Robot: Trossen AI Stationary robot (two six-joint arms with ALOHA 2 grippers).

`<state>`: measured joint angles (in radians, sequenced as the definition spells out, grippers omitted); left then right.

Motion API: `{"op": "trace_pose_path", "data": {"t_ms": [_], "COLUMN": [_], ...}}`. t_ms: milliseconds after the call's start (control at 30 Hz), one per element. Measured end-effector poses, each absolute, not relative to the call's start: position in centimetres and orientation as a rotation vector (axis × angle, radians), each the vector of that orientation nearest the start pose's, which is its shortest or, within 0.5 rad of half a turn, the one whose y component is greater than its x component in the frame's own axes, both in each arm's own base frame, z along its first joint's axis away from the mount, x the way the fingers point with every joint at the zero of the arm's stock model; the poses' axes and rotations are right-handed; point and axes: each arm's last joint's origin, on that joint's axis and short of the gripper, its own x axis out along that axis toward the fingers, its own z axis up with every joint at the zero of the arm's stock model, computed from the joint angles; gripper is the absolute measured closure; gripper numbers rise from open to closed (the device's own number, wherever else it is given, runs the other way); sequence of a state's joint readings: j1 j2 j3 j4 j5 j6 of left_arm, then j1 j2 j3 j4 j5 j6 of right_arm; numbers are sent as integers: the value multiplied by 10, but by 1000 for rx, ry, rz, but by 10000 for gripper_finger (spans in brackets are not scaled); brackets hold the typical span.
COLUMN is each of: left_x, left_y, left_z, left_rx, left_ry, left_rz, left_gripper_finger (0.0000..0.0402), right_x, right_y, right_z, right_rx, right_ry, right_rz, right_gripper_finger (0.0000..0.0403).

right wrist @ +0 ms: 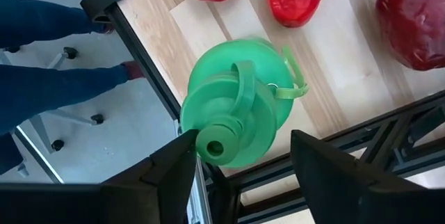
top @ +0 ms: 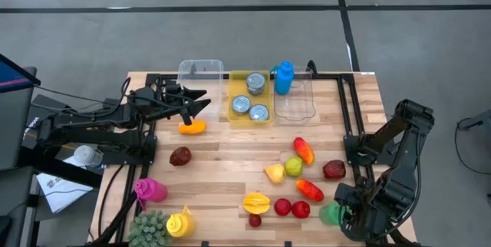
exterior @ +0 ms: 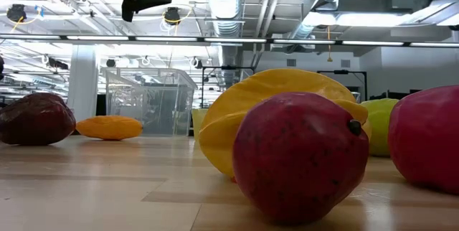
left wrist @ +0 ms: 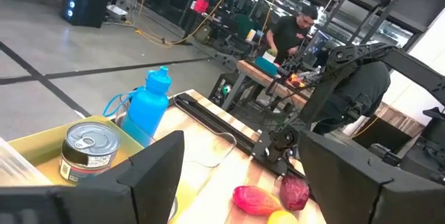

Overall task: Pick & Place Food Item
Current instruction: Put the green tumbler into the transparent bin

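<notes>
No text, brand, number or sign can be read in any view. The label on the tin can [left wrist: 86,156], at the lower left of the left wrist view, is too indistinct to make out.

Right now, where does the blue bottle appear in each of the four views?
High view: blue bottle at the far edge, in the clear bin, right of the yellow bin.
Low view: not in it.
Left wrist view: blue bottle left of centre, behind the can.
Right wrist view: not in it.
Shared landmark: the yellow bin with cans.
</notes>
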<state>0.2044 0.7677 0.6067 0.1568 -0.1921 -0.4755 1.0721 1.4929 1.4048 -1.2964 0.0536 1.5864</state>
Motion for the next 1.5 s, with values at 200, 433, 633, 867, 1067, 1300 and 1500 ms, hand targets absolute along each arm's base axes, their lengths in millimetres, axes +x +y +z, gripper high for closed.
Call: {"op": "trace_pose_path", "data": {"t_ms": [200, 433, 633, 867, 1067, 1300, 1500], "left_x": [173, 173, 173, 173, 173, 173, 173], "left_y": [42, 42, 41, 41, 41, 41, 41], "left_z": [306, 306, 306, 306, 306, 306, 306], "left_rx": [-469, -470, -470, -470, -470, -470, -470], "left_ry": [-90, -90, -90, -90, -90, -89, -86], "left_rz": [390, 390, 389, 389, 389, 388, 389], "left_gripper_finger": [128, 128, 128, 128, 128, 128, 128], "right_x": [130, 132, 132, 131, 132, 132, 132], "right_y": [233, 234, 234, 230, 230, 230, 229], "right_z": [310, 310, 310, 310, 310, 311, 312], "right_rx": [538, 543, 537, 519, 508, 497, 497], "right_ry": [1430, 1424, 1426, 1434, 1433, 1432, 1428], "right_rz": [-273, -250, -252, -281, -266, -250, -246], "right_gripper_finger": [155, 154, 154, 154, 189, 264, 357]}}
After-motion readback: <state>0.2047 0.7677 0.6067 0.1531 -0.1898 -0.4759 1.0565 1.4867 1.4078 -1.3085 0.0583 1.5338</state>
